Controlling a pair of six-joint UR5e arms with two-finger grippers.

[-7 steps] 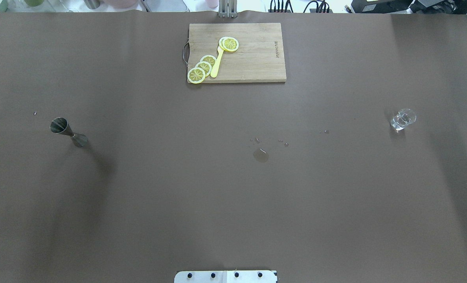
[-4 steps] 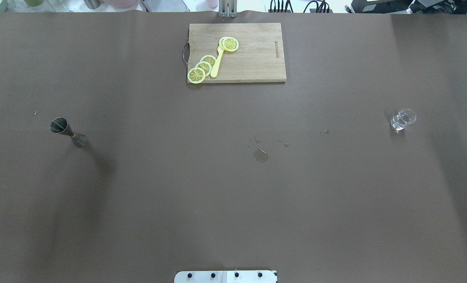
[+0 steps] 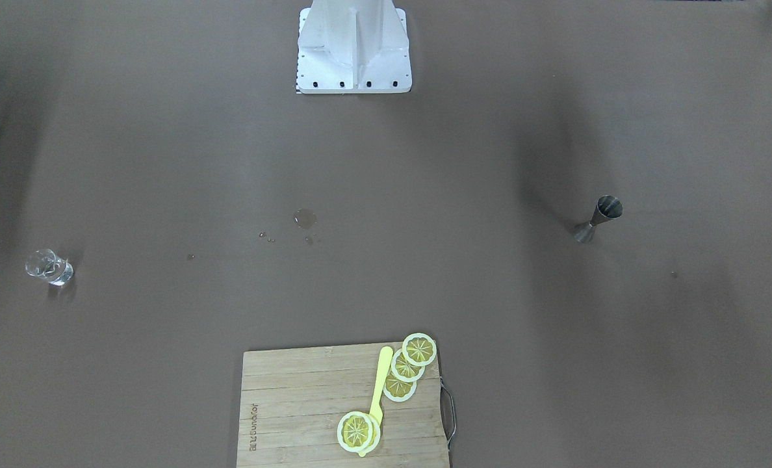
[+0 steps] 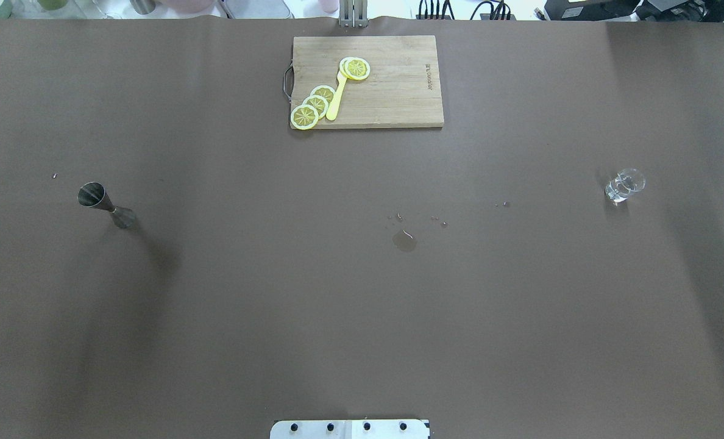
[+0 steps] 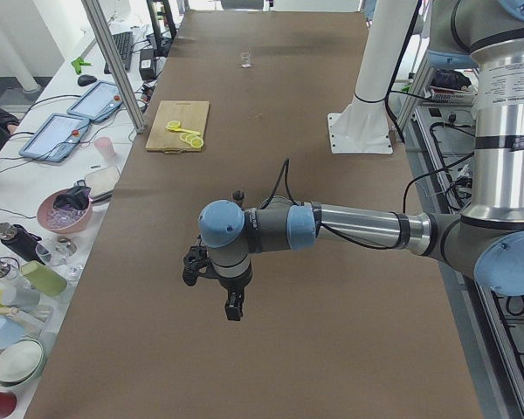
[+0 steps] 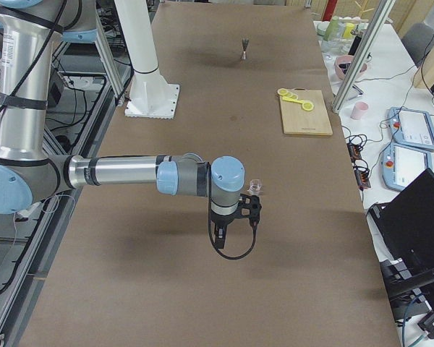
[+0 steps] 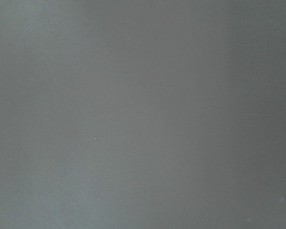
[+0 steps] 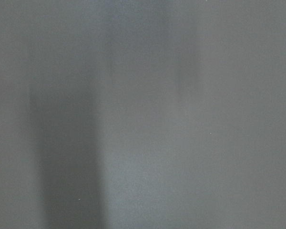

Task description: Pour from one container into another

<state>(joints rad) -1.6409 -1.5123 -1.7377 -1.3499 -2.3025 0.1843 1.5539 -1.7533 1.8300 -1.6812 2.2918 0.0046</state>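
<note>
The steel jigger (image 4: 106, 206) stands upright on the brown table's left half, also seen as the jigger (image 3: 597, 218) and, far off, the jigger (image 6: 244, 48). On the right half stands the clear glass cup (image 4: 624, 185), the same glass cup (image 3: 49, 267). Only the side views show the arms. My left gripper (image 5: 233, 312) hangs above the table, near the jigger's spot. My right gripper (image 6: 218, 237) hovers just in front of the glass cup (image 6: 256, 186). I cannot tell whether either gripper is open or shut. Both wrist views show only bare tabletop.
A wooden cutting board (image 4: 398, 91) with lemon slices (image 4: 313, 105) and a yellow knife (image 4: 336, 97) lies at the table's far middle. A small wet patch (image 4: 404, 241) with droplets marks the centre. The robot's base plate (image 4: 350, 428) sits at the near edge.
</note>
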